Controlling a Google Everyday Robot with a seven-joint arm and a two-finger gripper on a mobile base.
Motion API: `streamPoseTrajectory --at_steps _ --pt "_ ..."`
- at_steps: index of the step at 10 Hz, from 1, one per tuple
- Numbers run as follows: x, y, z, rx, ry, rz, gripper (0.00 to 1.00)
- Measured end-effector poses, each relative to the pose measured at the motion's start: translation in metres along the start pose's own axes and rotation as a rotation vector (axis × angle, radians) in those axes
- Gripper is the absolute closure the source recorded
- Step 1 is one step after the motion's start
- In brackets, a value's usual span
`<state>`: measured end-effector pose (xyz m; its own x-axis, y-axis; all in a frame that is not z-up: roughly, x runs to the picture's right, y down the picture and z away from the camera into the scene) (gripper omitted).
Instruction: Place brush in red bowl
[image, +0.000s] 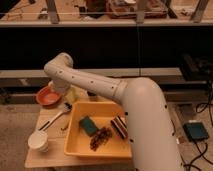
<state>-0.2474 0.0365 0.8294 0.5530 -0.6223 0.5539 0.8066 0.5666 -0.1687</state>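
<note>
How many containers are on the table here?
3: the red bowl back left, beside the gripper; the yellow tub in the middle; a white cup front left. The arm may hide more.

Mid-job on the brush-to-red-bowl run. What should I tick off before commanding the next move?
1. Brush located: ok. It lies flat on the table, left of the yellow tub.
2. Brush in hand: not ok. It is not held yet.
3. Gripper ready: ok. It is open and hangs between the red bowl and the tub, above the brush's bristle end.
4. Red bowl ready: ok. It sits upright at the table's back left. It looks empty.
5. Room around the handle: cannot tell. The white cup stands close to the brush's dark end.
</note>
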Motion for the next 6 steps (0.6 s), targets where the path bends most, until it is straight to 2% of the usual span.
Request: streamPoseTrajectory --at_steps 2,4,6 --pt "-0.002 -0.002 0.011 -0.010 0.004 -0.012 0.20" --pt "0.003 0.005 0.032 -0.023 0.008 -0.008 0.20" --pt "0.007 0.010 0.041 -0.031 0.004 -0.001 0.20"
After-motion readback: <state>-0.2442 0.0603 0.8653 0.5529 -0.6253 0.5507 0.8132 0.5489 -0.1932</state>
